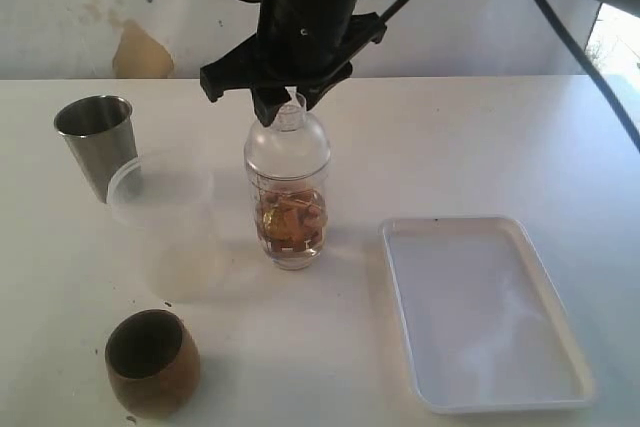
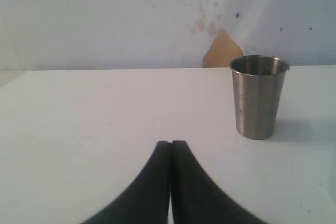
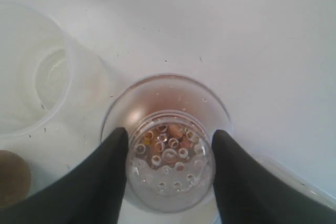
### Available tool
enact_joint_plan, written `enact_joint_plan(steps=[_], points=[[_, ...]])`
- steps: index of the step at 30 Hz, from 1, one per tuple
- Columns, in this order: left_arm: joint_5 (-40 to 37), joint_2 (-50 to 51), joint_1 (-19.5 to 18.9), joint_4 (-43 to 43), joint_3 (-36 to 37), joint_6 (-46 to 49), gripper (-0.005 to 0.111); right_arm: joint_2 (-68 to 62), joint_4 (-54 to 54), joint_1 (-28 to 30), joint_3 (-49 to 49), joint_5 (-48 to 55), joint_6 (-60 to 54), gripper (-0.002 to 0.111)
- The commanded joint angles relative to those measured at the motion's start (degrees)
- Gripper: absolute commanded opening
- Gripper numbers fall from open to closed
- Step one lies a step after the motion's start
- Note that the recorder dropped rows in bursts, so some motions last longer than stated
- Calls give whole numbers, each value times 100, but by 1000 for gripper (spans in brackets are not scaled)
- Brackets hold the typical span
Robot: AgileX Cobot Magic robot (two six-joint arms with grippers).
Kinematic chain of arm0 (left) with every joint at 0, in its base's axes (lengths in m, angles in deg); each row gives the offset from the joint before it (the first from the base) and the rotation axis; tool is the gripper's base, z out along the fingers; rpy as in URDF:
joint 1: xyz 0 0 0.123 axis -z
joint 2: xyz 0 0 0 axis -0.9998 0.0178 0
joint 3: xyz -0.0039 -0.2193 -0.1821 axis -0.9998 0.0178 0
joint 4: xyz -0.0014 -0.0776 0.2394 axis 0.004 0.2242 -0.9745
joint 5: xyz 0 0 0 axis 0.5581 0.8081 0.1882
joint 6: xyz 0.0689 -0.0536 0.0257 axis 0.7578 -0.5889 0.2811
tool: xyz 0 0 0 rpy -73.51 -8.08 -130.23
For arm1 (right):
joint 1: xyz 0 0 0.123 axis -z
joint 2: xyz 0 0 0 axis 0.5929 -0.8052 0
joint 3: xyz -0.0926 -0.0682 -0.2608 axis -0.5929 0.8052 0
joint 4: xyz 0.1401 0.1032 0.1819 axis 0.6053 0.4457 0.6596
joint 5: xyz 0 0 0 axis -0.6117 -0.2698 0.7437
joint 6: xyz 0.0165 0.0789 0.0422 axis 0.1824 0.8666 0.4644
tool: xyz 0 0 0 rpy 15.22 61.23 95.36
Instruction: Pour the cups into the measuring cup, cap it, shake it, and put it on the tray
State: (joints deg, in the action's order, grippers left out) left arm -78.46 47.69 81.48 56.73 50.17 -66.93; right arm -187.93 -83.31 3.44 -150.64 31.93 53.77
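In the exterior view my right pincer (image 1: 287, 105) and its arm cover the top of the cap (image 1: 287, 147), and the arm runs off the upper edge. The scale on the measuring cup (image 1: 290, 192) is too small to read; the brownish bits inside I cannot name. From my right wrist, the wooden cup (image 3: 10, 177) and frosted cup (image 3: 42, 77) are cut by the frame, and the tray (image 3: 315, 205) is a blurred sliver.

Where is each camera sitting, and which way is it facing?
Exterior: high off the arms, looking down across the table toward the wall; the right fingers hang atop the measuring cup.
Left wrist: low by the table, looking level at the steel tumbler; the shut left fingers show.
Right wrist: straight above the cap, looking down; the right fingers flank its knob.
Shared: exterior and left wrist both show the steel tumbler.
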Motion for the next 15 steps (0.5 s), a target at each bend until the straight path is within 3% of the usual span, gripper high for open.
enact_joint_plan(steps=[1, 10, 15], points=[[50, -21, 21, -9, 31, -1, 0, -62, -3, 37, 44, 145, -179, 6], [50, -21, 21, -9, 31, -1, 0, -62, -3, 37, 44, 145, -209, 48], [50, -21, 21, -9, 31, -1, 0, -38, -3, 37, 44, 145, -217, 59]])
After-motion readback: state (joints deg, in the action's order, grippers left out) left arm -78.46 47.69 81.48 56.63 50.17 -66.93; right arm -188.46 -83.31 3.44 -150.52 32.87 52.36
